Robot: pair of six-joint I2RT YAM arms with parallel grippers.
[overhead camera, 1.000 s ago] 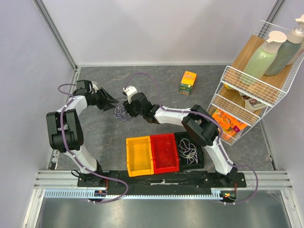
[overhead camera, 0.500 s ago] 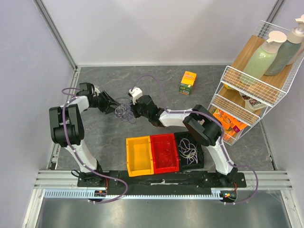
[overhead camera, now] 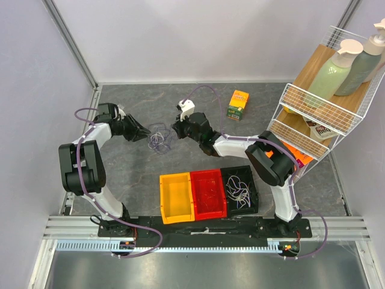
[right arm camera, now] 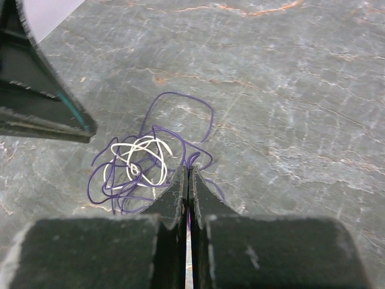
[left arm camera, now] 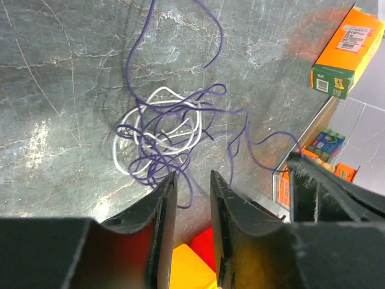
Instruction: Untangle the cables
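Observation:
A tangle of purple and white cables [overhead camera: 159,138] lies on the grey table between my two grippers. In the right wrist view the tangle [right arm camera: 135,165] sits just past my right gripper [right arm camera: 188,168], which is shut on a purple strand pinched at its tips. From above, the right gripper [overhead camera: 176,128] is at the tangle's right side. My left gripper [overhead camera: 143,135] is at its left side. In the left wrist view the left gripper [left arm camera: 194,176] has its jaws a little apart with nothing between them, and a purple loop of the tangle [left arm camera: 162,141] hangs just beyond the tips.
A yellow bin [overhead camera: 176,197], a red bin [overhead camera: 209,192] and a black bin [overhead camera: 255,191] holding loose black and white cables stand in a row near the arm bases. An orange box [overhead camera: 239,104] stands at the back. A wire rack [overhead camera: 313,120] with bottles fills the right side.
My right gripper shut on a purple strand and pulled away to the right and back, spreading the tangle. The left gripper's jaws narrowed and it drew slightly left.

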